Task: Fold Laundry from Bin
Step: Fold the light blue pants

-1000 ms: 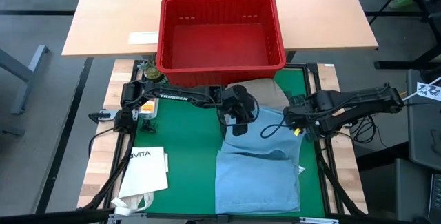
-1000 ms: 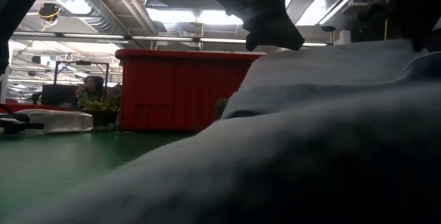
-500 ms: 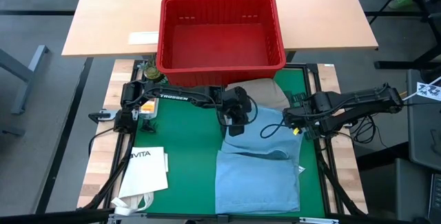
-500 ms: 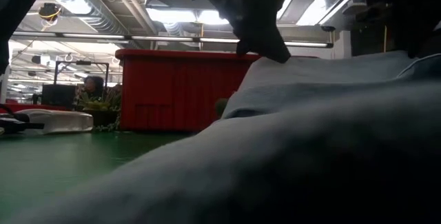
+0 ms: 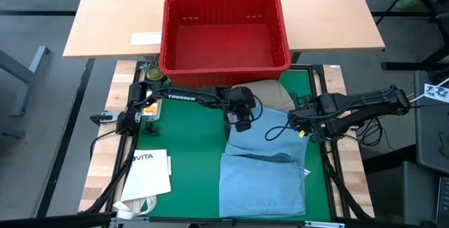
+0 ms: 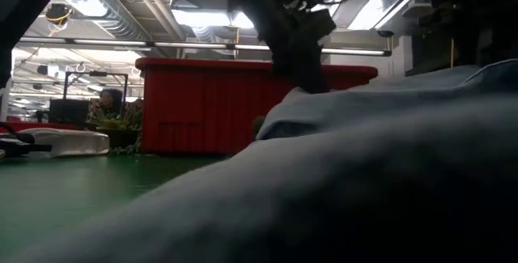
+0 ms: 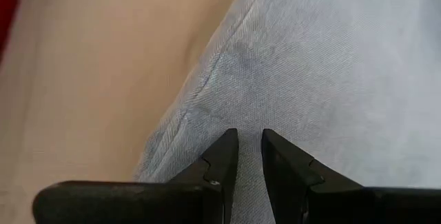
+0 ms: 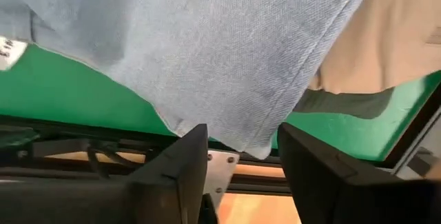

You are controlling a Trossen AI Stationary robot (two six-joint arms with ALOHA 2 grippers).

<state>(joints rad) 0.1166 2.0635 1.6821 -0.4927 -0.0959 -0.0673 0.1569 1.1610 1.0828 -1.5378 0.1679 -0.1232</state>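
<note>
The light blue denim jeans (image 5: 263, 165) lie folded on the green mat (image 5: 189, 151), overlapping a khaki-tan garment (image 5: 270, 95) just in front of the red bin (image 5: 224, 31). We see the left gripper (image 5: 242, 121), arm stretched across the mat, at the jeans' upper left edge with fingers (image 7: 224, 158) nearly together. The right gripper (image 5: 298, 121), at the right edge, stands open, holding nothing.

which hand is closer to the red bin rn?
Left. The left hand sits on the light blue jeans beside the khaki garment, just in front of the red bin. The right hand is farther off, at the jeans' right edge.
</note>
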